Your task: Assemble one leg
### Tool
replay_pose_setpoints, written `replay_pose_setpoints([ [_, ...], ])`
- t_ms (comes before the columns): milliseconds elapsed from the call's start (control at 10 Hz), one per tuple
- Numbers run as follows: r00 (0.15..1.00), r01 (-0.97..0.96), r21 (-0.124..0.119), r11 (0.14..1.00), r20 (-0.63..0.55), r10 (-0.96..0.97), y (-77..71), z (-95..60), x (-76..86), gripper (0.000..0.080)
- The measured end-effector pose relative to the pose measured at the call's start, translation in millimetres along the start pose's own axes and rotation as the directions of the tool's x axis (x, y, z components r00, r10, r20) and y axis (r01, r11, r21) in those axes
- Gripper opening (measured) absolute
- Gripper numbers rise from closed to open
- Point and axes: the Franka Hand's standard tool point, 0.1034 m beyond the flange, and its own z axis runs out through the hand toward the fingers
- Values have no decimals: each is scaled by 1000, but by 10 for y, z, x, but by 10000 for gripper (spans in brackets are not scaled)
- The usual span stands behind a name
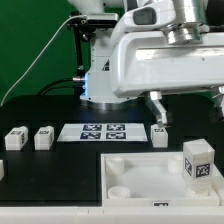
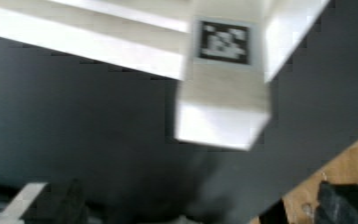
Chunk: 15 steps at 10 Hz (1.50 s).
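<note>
Here, leg (image 1: 198, 160) upright nr panel (image 1: 140, 165) edge

Bright, even light fills the exterior view: the white panel (image 1: 140, 165) at the near edge of the table (image 1: 50, 170) and the arm's housing (image 1: 150, 55) almost wash out (the housing, close to the lens, is soft too), and shadows on the matte black top are faint. The wrist view is blurred throughout, with the near end of the leg (image 2: 220, 85) glaring white.

The white arm (image 1: 150, 55) is held bent low and forward; the tool (image 1: 190, 115) is pointed downward, its fingers (image 1: 158, 108) spread wide apart.
</note>
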Motion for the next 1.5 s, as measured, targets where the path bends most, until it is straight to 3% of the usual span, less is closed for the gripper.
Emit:
replay_pose_setpoints([
  [100,991,-40,36,999,133,34,-71,12,-32,649],
  [200,978,-44,55,997,208,32,-94,4,1,649],
  [400,925,-90,85,992,377,52,-158,21,-132,649],
  [600,874,-103,114,988,485,35,-205,16,-89,649],
  [900,874,-149,91,985,478,88,-213,183,-45,649],
  [1100,876,-152,92,984,474,91,-215,294,3,649],
  [1400,883,-150,92,984,461,91,-191,436,-48,649],
  [1500,885,-148,92,985,456,90,-199,439,-45,534],
])
